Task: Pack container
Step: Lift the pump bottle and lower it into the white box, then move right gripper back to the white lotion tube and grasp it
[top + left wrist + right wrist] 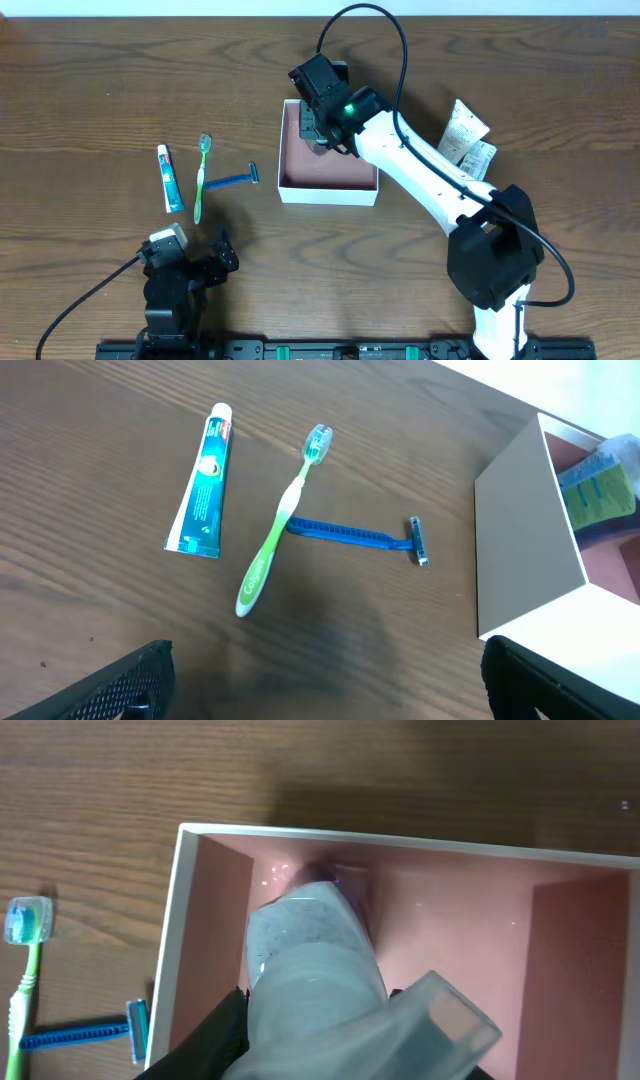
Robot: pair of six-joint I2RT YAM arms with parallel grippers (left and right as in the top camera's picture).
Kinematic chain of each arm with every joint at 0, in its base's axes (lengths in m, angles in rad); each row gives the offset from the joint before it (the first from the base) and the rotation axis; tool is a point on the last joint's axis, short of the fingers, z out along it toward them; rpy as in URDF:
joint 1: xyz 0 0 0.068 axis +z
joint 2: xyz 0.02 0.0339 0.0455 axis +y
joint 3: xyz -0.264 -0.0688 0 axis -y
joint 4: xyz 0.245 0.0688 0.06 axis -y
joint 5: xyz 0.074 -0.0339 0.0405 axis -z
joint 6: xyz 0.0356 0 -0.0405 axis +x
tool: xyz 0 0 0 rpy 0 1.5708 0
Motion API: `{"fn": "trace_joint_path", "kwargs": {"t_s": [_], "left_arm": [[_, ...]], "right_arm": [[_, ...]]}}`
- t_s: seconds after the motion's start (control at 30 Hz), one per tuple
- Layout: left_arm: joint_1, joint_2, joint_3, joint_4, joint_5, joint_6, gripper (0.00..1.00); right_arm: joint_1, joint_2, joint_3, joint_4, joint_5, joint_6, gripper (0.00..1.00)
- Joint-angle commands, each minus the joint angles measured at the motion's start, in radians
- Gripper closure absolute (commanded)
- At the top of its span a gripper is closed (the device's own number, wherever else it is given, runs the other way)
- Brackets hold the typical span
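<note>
Right gripper [319, 133] with clear pump bottle near container [328, 194] back wall.

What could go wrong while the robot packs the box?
The right pincer seems to hold a pump bottle low inside the box, close to one wall. Letting go there might leave it propped against that wall, taking up room.
Pushing down too far could shove the box sideways.
The toothbrush lies across the razor handle, so lifting one might drag the other.
</note>
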Motion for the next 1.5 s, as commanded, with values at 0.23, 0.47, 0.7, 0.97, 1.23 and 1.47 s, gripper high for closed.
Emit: {"fn": "trace_joint_path", "kwargs": {"t_s": [0.23, 0.47, 0.7, 0.97, 1.23, 1.47], "left_arm": [[-0.002, -0.001, -0.014, 0.000, -0.001, 0.017, 0.02], [-0.002, -0.001, -0.014, 0.000, -0.001, 0.017, 0.02], [-0.002, -0.001, -0.014, 0.000, -0.001, 0.017, 0.02], [-0.002, -0.001, -0.014, 0.000, -0.001, 0.017, 0.02], [-0.002, -0.001, -0.014, 0.000, -0.001, 0.017, 0.02], [-0.002, -0.001, -0.014, 0.000, -0.002, 0.017, 0.02]], "right_arm": [[0.008, -0.010, 0.015, 0.031, -0.044, -0.089, 0.19], [0.008, -0.072, 0.015, -0.105, -0.031, -0.085, 0.13], [-0.019, -0.296, 0.015, -0.227, -0.023, -0.192, 0.09], [-0.236, -0.446, 0.015, -0.362, 0.070, -0.372, 0.01], [-0.495, -0.386, 0.014, -0.404, -0.144, -0.520, 0.04], [-0.534, -0.297, 0.014, -0.464, -0.148, -0.543, 0.18]]}}
